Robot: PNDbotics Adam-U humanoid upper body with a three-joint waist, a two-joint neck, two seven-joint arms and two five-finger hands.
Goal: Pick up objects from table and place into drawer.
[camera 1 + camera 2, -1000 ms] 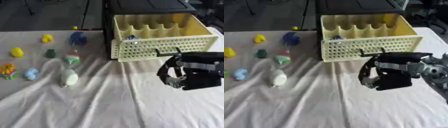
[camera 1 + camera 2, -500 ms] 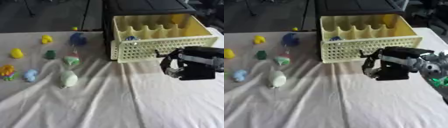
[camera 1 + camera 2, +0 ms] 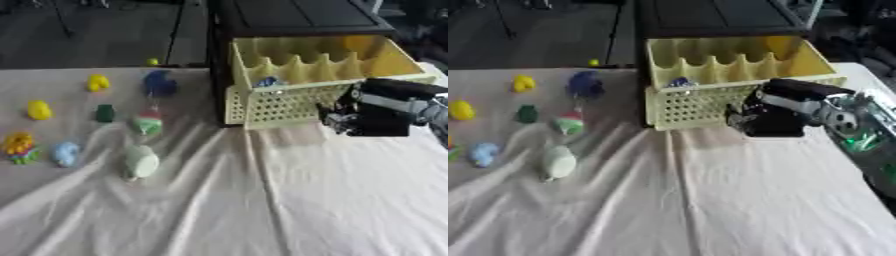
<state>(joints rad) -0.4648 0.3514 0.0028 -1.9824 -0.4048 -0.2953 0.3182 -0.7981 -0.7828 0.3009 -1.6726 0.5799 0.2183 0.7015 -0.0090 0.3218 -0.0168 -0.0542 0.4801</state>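
**Right hand at drawer front; toys on cloth at left**

While the right hand (image 3: pixel 767 117) sits against the perforated front of the pale yellow drawer (image 3: pixel 289 102), its fingers point mostly sideways and look curled, but whether they grasp anything cannot be told; blurred, dark on dark.

Drawer: pulled out from a black cabinet (image 3: pixel 293 17), open top, inner dividers visible. One small blue and white item (image 3: pixel 265 82) lies inside, near the front left compartment.

Table covered w/ white cloth (image 3: pixel 289 200), wrinkled.

Objects on cloth, all left of drawer, well apart from the hand:
- dark blue toy (image 3: pixel 159 84), nearest the drawer's left side
- yellow toy (image 3: pixel 97 82), beside the blue one
- second yellow toy (image 3: pixel 38 110), further left
- small dark green piece (image 3: pixel 105 113)
- red/white/green item (image 3: pixel 149 122)
- pale green oval object (image 3: pixel 140 161), nearest the robot
- light blue toy (image 3: pixel 66 153)
- yellow-orange toy (image 3: pixel 18 146), at the far left edge
- small yellow ball (image 3: pixel 152 62), at the cloth's far edge.

Left hand: not seen in either view.
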